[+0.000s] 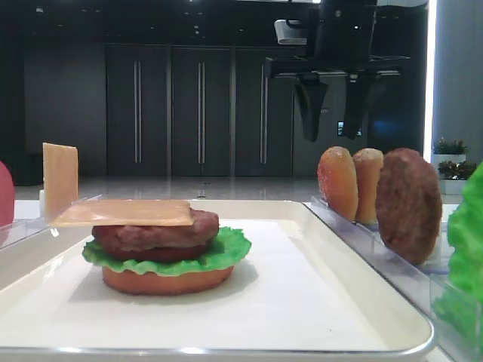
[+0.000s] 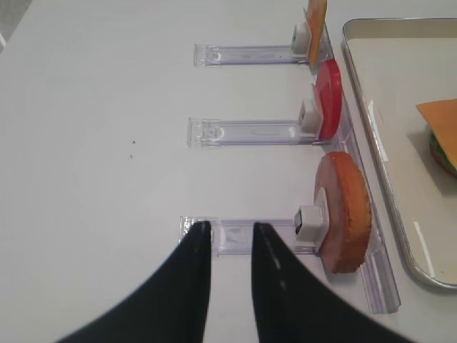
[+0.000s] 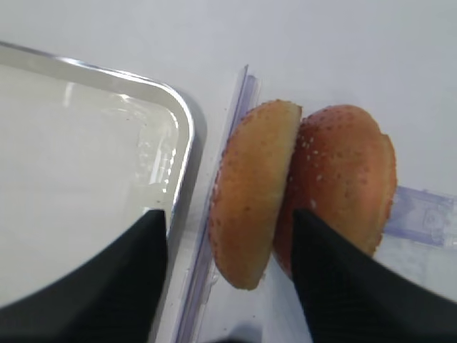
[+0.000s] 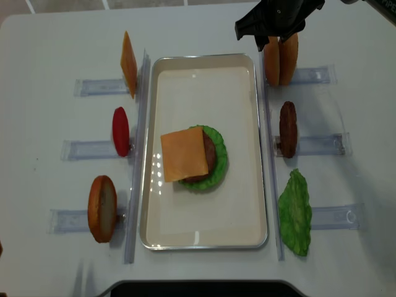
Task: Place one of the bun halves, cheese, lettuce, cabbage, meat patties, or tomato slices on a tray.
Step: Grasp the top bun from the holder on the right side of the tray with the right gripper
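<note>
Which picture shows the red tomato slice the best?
The top-down exterior view: the tomato slice stands whole on its rack, left of the tray. The left wrist view shows it edge-on, the front view only a sliver; the right wrist view misses it.

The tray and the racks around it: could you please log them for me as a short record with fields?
tray: holds one stack
stack, bottom to top: bottom bun, lettuce, tomato slice, meat patty, cheese
top bun halves: two upright in far right rack
right hand: open, above those buns
left hand: empty, jaws narrowly apart, over near left rack
</note>
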Controlling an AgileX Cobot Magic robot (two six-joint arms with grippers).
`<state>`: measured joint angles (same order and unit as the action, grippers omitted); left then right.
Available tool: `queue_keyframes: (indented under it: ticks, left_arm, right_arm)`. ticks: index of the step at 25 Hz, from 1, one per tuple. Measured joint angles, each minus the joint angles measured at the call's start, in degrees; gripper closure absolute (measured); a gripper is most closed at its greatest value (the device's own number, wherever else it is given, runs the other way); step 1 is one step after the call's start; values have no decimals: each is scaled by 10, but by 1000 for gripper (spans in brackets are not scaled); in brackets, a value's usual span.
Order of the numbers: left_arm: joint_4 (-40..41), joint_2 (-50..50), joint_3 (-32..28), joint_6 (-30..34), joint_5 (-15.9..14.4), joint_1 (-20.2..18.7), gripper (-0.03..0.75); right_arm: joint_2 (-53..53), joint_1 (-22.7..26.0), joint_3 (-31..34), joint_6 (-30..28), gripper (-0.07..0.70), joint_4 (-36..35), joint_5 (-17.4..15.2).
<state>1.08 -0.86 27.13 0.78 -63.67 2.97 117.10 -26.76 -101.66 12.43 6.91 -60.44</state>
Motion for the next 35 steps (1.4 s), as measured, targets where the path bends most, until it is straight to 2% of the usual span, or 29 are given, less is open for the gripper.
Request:
queue_keyframes:
  ticks: [8,13,24,26,28,32,35]
  left_arm:
    - [0,0,0,0,0,0,566]
    - [0,0,0,0,0,0,566]
    - [0,0,0,0,0,0,566]
    - [0,0,0,0,0,0,566]
    - [0,0,0,0,0,0,566]
    - [0,0,0,0,0,0,566]
    - [0,0,0,0,0,0,566]
  right_arm:
    - [2,11,0,-9,254,4,-1]
    - [2,16,0,-17,254,4,10]
    - [43,16,-1,-25,254,-26,20]
    - [50,16,-4,-25,281,-21,18]
    - [52,16,-4,-23,398,-11,14]
    - [44,16,-4,-21,395,-13,5]
    - [21,16,-15,-24,395,-34,-17]
